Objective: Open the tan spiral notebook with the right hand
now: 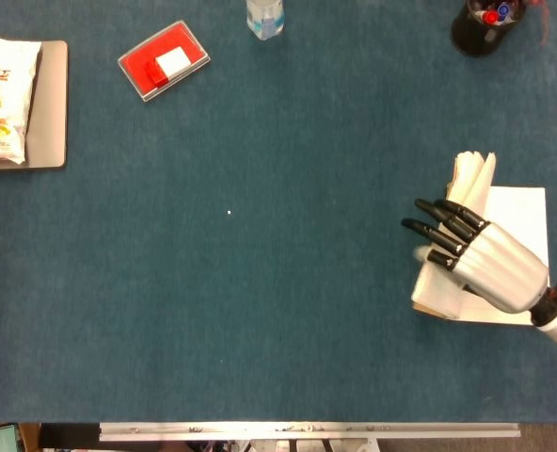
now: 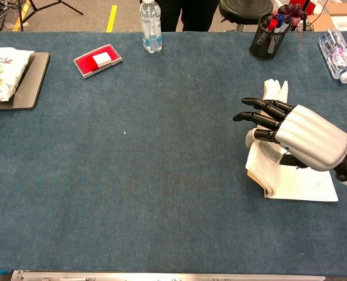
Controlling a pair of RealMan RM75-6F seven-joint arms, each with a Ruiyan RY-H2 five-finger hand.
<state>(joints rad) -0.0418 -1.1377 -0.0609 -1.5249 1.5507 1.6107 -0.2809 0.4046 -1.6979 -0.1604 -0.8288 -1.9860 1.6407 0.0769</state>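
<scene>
Blue felt tabletop (image 1: 260, 282) is filling the head view, where the silver right hand (image 1: 481, 259), dark fingers (image 1: 438, 218) extended and slightly apart, is pushing the tan spiral notebook's (image 1: 518, 212) lifted cover and pages leftward near the right edge. From the chest view, the right hand (image 2: 302, 134) is propping loose leaves; they could flop back if it slips off. Open felt is lying leftward; the black pen cup (image 2: 266, 40) is standing well behind.

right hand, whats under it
Under the silver right hand lies the tan spiral notebook, open, white pages fanned up past the black fingers. The turned pages hide most of the tan cover.
</scene>
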